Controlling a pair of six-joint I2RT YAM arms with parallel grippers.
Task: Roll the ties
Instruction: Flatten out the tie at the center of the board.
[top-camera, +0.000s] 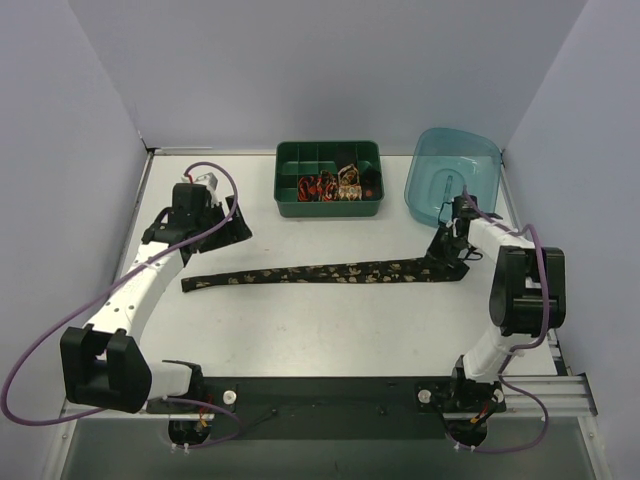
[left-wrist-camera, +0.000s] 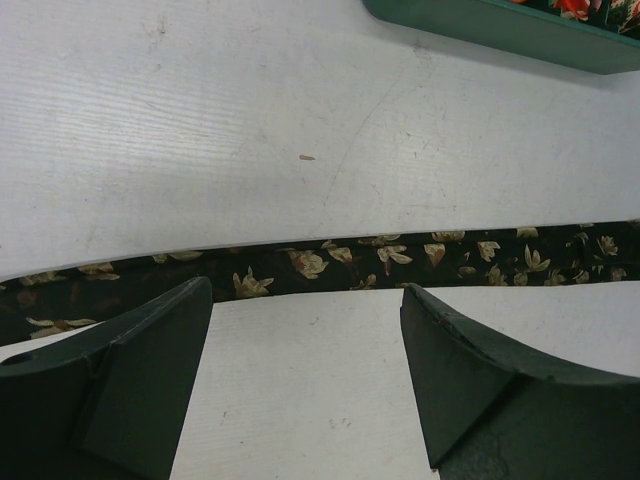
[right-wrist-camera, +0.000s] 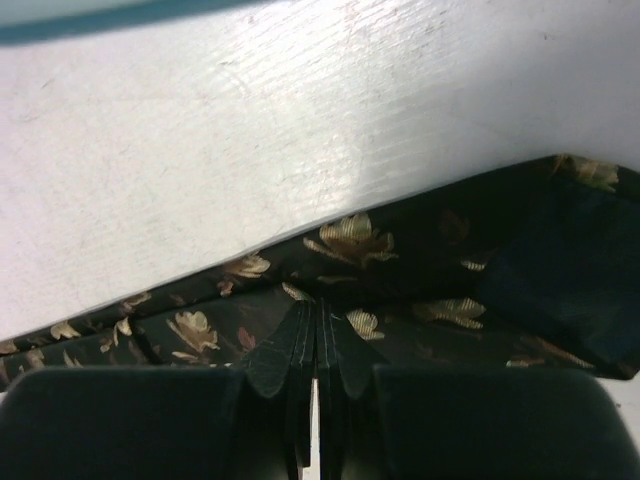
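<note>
Right hand (top-camera: 448, 248) clenched on the wide end of the tie (top-camera: 320, 271), whose length runs across the desk (top-camera: 330, 335) toward the left edge, narrow end near the released left hand (top-camera: 222, 225).

A robotics lab cell: a white table (top-camera: 330, 320) enclosed by plain grey walls (top-camera: 330, 70).

White-linked left arm (top-camera: 140, 285) and right arm (top-camera: 525, 290), black at the joints.
Boxy black housings cap the white tubular links, and a thin purple cable (top-camera: 212, 164) loops along each. The flat black base plate (top-camera: 330, 395) carries small white round knobs (top-camera: 232, 396). The left gripper (left-wrist-camera: 305, 380) has smooth dark wedge fingers; the right gripper (right-wrist-camera: 318, 340) has ridged tips.
</note>
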